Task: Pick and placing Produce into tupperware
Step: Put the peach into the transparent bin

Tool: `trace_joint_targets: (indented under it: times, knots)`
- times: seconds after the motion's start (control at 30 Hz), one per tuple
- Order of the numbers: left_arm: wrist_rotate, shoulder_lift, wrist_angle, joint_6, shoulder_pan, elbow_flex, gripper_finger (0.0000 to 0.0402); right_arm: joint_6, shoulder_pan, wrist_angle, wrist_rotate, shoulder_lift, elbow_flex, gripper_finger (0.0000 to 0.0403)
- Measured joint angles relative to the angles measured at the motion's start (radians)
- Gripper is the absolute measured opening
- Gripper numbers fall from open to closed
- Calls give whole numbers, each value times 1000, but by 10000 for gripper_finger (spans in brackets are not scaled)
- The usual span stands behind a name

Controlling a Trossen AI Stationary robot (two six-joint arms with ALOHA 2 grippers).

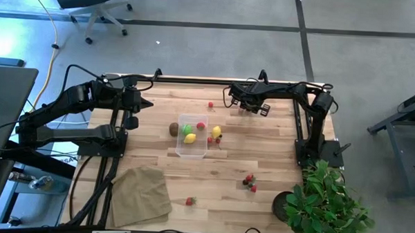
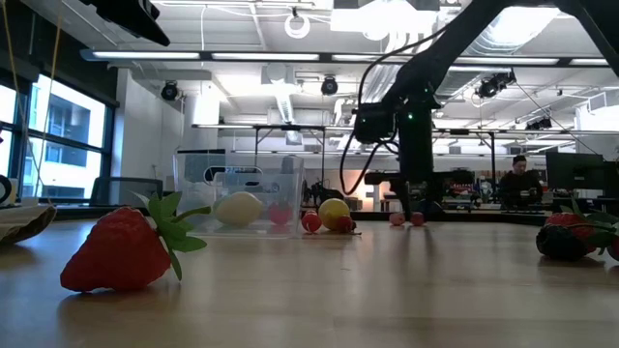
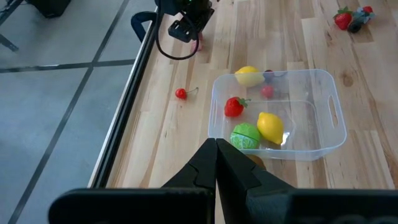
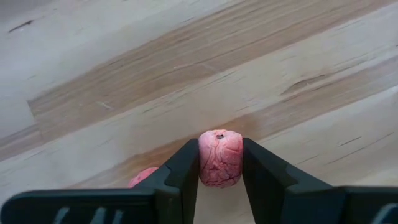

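While the pink berry (image 4: 219,158) sits between my right gripper (image 4: 220,163) fingers on the wood near the table's far edge, well apart from the tupperware (image 1: 192,151), I should squeeze gently and lift straight. Left gripper (image 3: 216,163) waits pressed together beside the tub; open board between.

Clear tupperware (image 1: 192,147) mid-table holds lemon (image 1: 190,138), green ball (image 1: 187,129), strawberry (image 1: 201,125).

Tub (image 3: 333,134) has 1 lemon (image 3: 270,126), green ball (image 3: 245,135), strawberry (image 3: 234,106); another lemon (image 3: 249,75) just right of it, cherry (image 3: 181,93) beside it.
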Motion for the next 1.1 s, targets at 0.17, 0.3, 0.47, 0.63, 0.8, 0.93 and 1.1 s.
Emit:
trace_joint_targets:
  times: [0.17,0.3,0.47,0.63,0.8,0.93,1.1]
  knots:
    - [0,0,0,0,0,0,1,-13,2,16,0,-2,0,96]
    - [0,0,0,0,0,0,1,-53,5,25,-1,-16,16,96]
    - [0,0,0,0,0,0,1,-128,16,20,7,-46,71,96]
    - [0,0,0,0,0,0,1,-282,39,19,32,-104,159,96]
    - [0,0,0,0,0,0,1,-564,77,24,37,-167,300,96]
    - [0,0,0,0,0,0,1,-820,122,23,-9,-186,444,96]
    - [0,0,0,0,0,0,1,-1094,189,21,-152,-187,588,96]
